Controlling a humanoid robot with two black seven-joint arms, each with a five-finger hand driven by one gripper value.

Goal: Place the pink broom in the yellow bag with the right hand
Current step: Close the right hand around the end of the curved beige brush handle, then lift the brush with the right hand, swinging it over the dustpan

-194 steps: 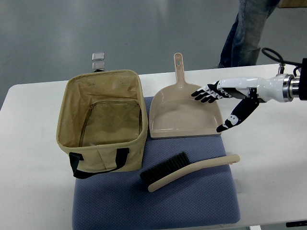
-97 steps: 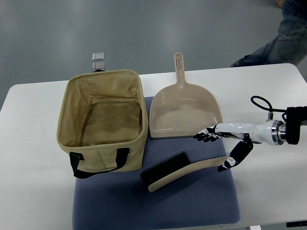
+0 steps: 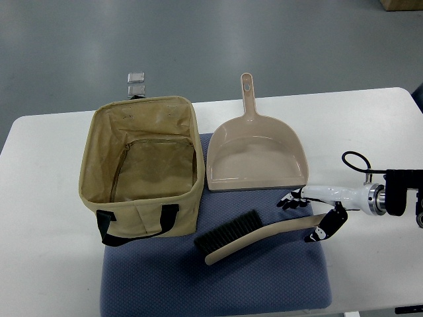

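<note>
The pink broom (image 3: 246, 238) lies on the blue mat (image 3: 264, 281), black bristles to the left and its curved handle running right. The yellow bag (image 3: 142, 212) stands open at the mat's left, black strap on its front wall, nothing visible inside. My right hand (image 3: 299, 218) has come in low from the right and straddles the far end of the broom's handle: the fingers (image 3: 289, 199) lie just above it, the thumb (image 3: 322, 229) at its tip. The hand is open and has not closed on the handle. The left arm is out of view.
A pink dustpan (image 3: 254, 155) lies beyond the broom, its handle pointing away from me. A small metal clip (image 3: 136, 83) sits behind the bag. The white table (image 3: 53, 264) extends around the mat on both sides.
My right hand dropped from over the dustpan to the broom's handle end and now straddles it. A person standing at the far right has left the picture.
</note>
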